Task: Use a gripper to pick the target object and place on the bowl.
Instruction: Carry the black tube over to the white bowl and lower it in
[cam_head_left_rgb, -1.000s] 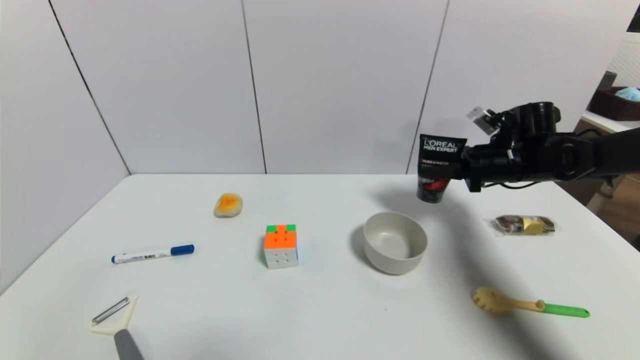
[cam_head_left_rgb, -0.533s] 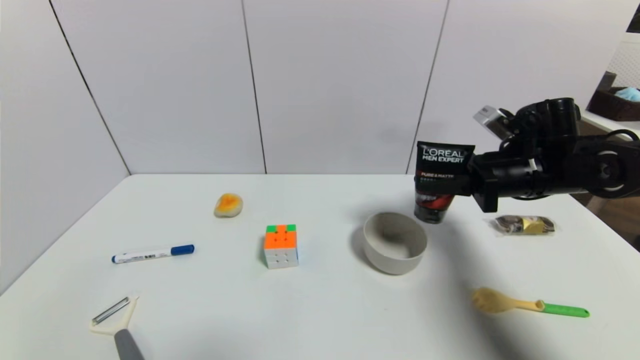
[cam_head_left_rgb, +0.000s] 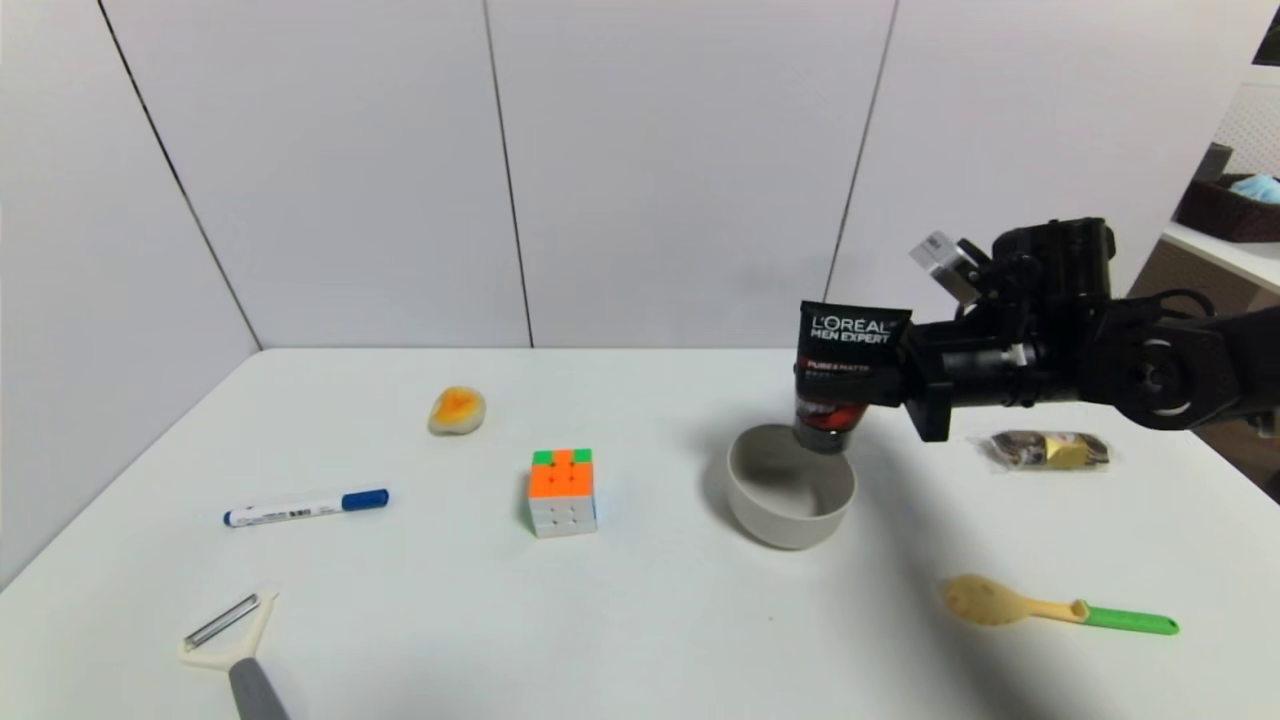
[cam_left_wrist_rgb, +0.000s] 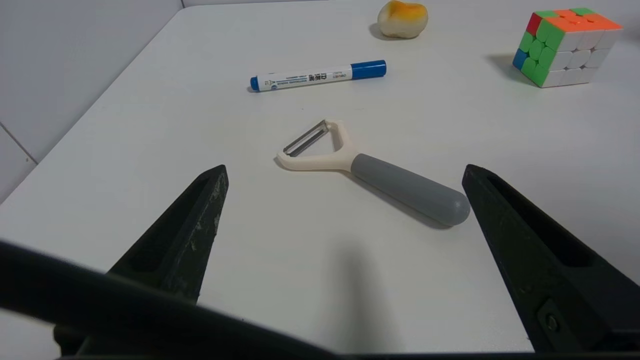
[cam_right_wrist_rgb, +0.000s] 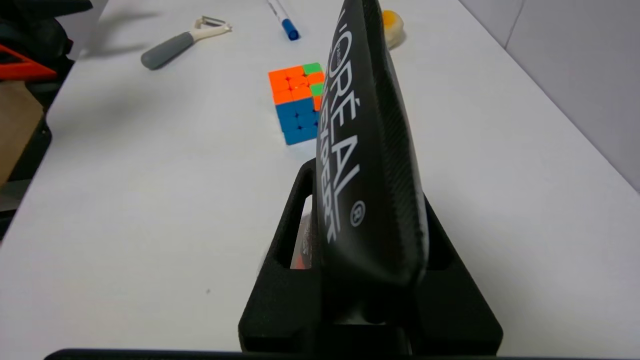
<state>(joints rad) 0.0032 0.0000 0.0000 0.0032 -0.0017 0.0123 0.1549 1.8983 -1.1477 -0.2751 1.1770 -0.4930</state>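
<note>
On the head view I see a white table (cam_head_left_rgb: 420, 600) backed by pale wall panels, with a shelf and dark basket at the upper right edge. Since half a second ago the right gripper (cam_head_left_rgb: 905, 375) has shifted left and slightly down. It grips the black tube (cam_head_left_rgb: 848, 365) at mid-right of the frame, long axis vertical, flat end up and cap down, now over the far rim of the bowl (cam_head_left_rgb: 790, 500) rather than beside it. I can't tell whether the cap touches the rim. The puzzle cube (cam_head_left_rgb: 562, 492) sits at centre.

On the left wrist view the left gripper (cam_left_wrist_rgb: 345, 175) points towards the peeler (cam_left_wrist_rgb: 370, 172) from short of it, its jaws spread wide.

On the right wrist view the two fingers (cam_right_wrist_rgb: 285, 270) clamp the tube, its lettered face filling the centre.
</note>
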